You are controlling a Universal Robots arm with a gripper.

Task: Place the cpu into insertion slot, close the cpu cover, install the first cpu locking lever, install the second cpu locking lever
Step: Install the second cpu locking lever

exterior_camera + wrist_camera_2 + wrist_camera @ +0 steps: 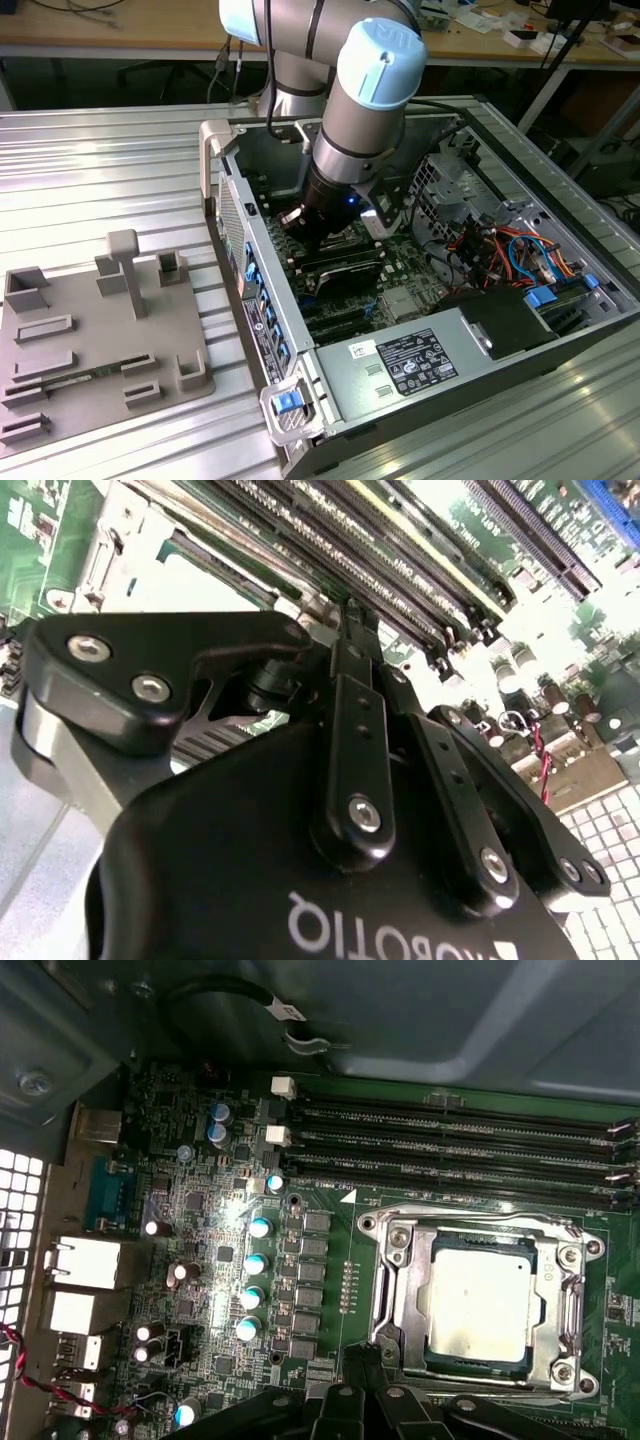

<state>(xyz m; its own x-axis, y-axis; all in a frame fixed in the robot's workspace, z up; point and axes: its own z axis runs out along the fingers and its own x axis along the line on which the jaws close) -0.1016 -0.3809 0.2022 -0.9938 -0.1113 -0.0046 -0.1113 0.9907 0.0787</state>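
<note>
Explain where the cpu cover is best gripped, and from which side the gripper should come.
Probably by a thin side bar of the cpu cover, coming straight down. It lies flat around the cpu, so only its narrow rim offers a hold; the memory slots crowd one side. The hinged edge I cannot tell.

Insertion slot beneath cpu, cover.

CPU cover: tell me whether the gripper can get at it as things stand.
Probably yes. In the first wrist view the CPU cover lies closed over the CPU, with nothing above it, and the gripper sits right at its edge inside the open computer case.
</note>
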